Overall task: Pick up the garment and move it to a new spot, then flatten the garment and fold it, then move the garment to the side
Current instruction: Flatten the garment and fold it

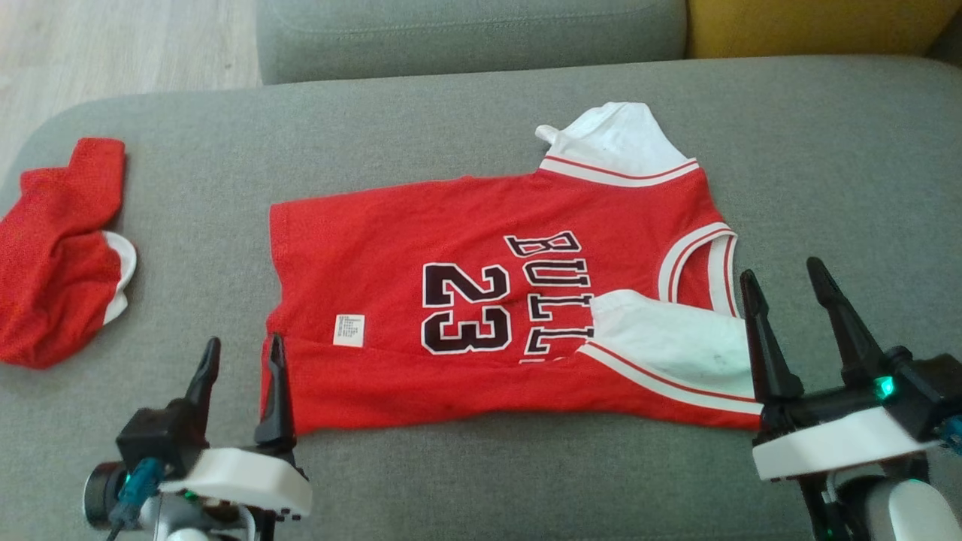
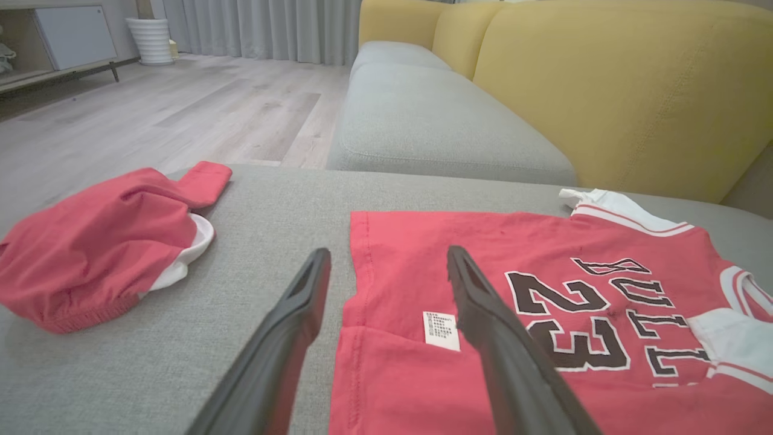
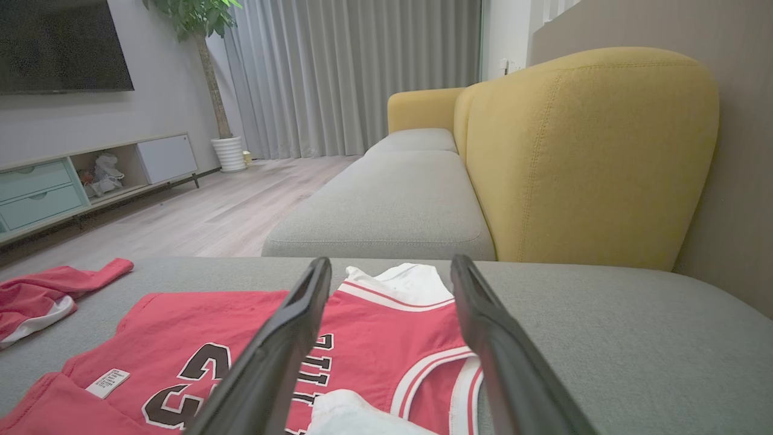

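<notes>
Widest thing in the frame is the grey seat cushion [image 1: 481,105], and spread across its middle lies the red jersey [image 1: 421,225], hem toward the robot's left, collar end toward its right. It looks well flattened, and its near long edge is turned up over the front (cutting off the bottom of the lettering), so by the look of it the first fold is down. Off at the far left sits a bunched pair of red shorts [image 1: 52,263], well apart from the jersey. Now the left claw [image 1: 244,342]: fingers spread wide, gripping nothing, straddling the near hem corner with one finger over cloth and one over cushion. The right claw [image 1: 782,269] is spread just as wide and empty, just beside the white sleeve [image 1: 676,338] that lies folded in. A small white label [image 1: 349,330] shows by the crease. Still to come, most likely: another fold, then the move aside.
</notes>
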Motion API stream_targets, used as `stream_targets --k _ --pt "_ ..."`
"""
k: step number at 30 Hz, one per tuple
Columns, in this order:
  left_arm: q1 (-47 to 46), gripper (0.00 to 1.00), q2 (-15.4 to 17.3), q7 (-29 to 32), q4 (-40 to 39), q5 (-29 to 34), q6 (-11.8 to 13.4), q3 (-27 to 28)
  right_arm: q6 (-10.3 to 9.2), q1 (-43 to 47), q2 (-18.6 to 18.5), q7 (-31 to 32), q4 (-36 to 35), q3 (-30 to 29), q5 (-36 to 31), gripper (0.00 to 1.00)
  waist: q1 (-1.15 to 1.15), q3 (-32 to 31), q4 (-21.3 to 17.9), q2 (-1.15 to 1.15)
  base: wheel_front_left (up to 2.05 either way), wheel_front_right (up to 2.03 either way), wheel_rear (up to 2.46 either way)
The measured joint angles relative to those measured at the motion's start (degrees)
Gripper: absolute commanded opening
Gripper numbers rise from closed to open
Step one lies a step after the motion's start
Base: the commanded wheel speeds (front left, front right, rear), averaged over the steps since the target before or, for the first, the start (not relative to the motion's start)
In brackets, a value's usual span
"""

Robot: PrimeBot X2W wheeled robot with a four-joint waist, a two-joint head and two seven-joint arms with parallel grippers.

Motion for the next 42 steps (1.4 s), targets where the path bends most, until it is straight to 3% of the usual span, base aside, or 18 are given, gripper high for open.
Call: stream_targets --k 9,22,29,34,36,42 --pt "-7.6 1.0 0.2 2.4 7.1 -2.3 -4.0 -0.3 0.0 -0.2 1.1 0.0 -0.5 -0.2 0.7 1.0 0.0 3.3 0.7 0.0 0.0 0.0 0.0" --pt "-35.9 1.0 -3.5 5.4 34.8 -7.2 -11.4 0.0 0.0 -6.4 1.6 -0.6 1.0 1.4 2.1 1.0 0.01 11.9 -0.5 0.0 0.0 0.0 0.0" --pt "-45.7 1.0 -3.4 6.5 50.7 -9.3 -14.1 1.9 0.0 -8.7 1.8 -2.0 2.9 2.9 3.1 1.0 0.01 14.7 -2.9 0.0 0.0 0.0 0.0" --pt "-49.1 0.98 -3.4 7.2 58.0 -10.7 -16.3 2.5 0.0 -8.8 1.9 -2.6 3.9 2.7 3.6 1.0 0.01 15.3 -4.1 0.0 0.0 0.0 0.0" --pt "-50.0 0.0 -3.4 6.8 59.8 -10.7 -17.1 2.4 0.0 -8.8 1.9 -3.0 4.3 2.4 3.6 1.0 0.0 15.2 -4.2 0.0 0.0 0.0 0.0" --pt "-51.0 0.0 -4.1 3.0 63.3 -10.6 -18.9 1.5 0.0 -9.3 1.9 -3.0 6.3 0.5 3.6 1.0 0.0 14.7 -3.7 0.0 0.0 0.0 0.0"
